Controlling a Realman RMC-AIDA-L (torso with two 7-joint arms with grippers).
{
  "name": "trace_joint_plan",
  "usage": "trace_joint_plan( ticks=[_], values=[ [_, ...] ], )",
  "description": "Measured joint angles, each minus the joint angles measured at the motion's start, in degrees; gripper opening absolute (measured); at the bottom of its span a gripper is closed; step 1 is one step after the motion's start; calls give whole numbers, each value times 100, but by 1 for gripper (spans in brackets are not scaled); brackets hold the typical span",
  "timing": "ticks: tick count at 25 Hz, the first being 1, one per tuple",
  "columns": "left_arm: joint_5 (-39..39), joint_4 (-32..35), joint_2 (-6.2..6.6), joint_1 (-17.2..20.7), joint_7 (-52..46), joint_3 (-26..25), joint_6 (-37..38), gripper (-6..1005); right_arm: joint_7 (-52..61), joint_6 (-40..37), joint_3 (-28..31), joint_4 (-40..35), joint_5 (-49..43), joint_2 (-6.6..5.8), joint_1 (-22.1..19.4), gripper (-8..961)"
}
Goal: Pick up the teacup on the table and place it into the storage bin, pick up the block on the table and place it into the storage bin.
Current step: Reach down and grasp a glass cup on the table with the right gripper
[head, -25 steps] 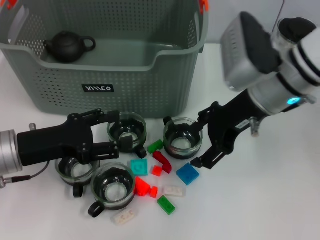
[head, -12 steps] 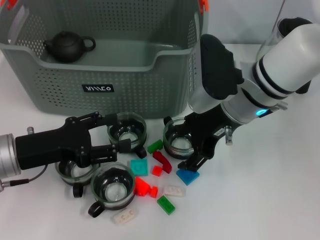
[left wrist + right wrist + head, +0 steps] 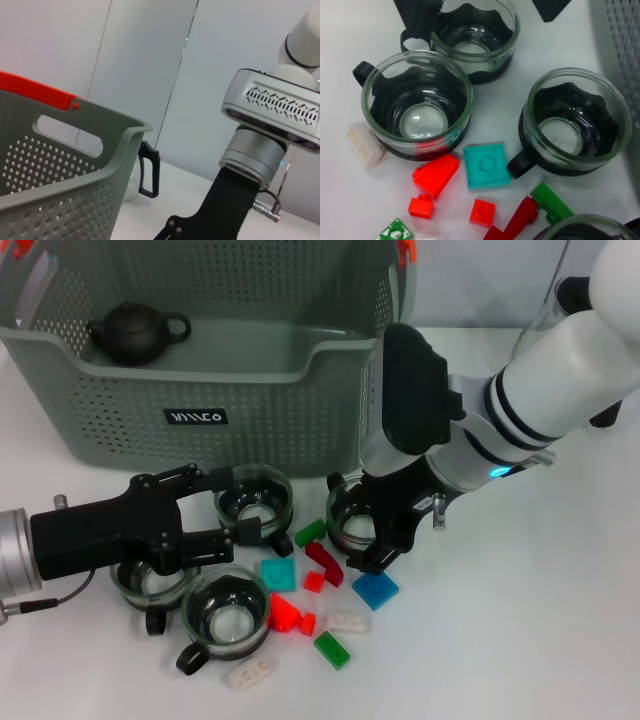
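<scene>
Head view: a white table (image 3: 560, 640) carries the storage bin (image 3: 200, 370) at upper left, a black teapot (image 3: 135, 332) inside. Below it, glass teacups (image 3: 228, 615) and toy blocks (image 3: 375, 590). Left gripper (image 3: 225, 515) spread open in the air above one cup; right gripper (image 3: 375, 530) open over another.

Left wrist view: pale wall panels (image 3: 140, 60) behind the bin.

Right wrist view: cups on white tabletop, teal block (image 3: 486, 166) between them.

The head camera looks down from high up. The right wrist camera sits close over the same glass cups (image 3: 416, 111); the left wrist camera looks sideways past the grey-green plastic basket with holes (image 3: 60, 175).
</scene>
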Motion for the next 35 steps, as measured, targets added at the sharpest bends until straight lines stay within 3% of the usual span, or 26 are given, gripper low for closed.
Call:
trace_joint_plan(
  ticks=[15,20,28,35],
  values=[
    [0,-1,0,35,49,7,-71,842,10,200,-129,237,169,9,58,773],
    [0,-1,0,34,62,5,-94,841,14,250,-142,279,183,9,56,536],
    [0,-27,-9,47,69,10,-147,841,15,284,-149,319,195,12,53,393],
    [0,-28,-9,70,80,9,-147,842,15,330,-246,364,278,18,53,395]
  ],
)
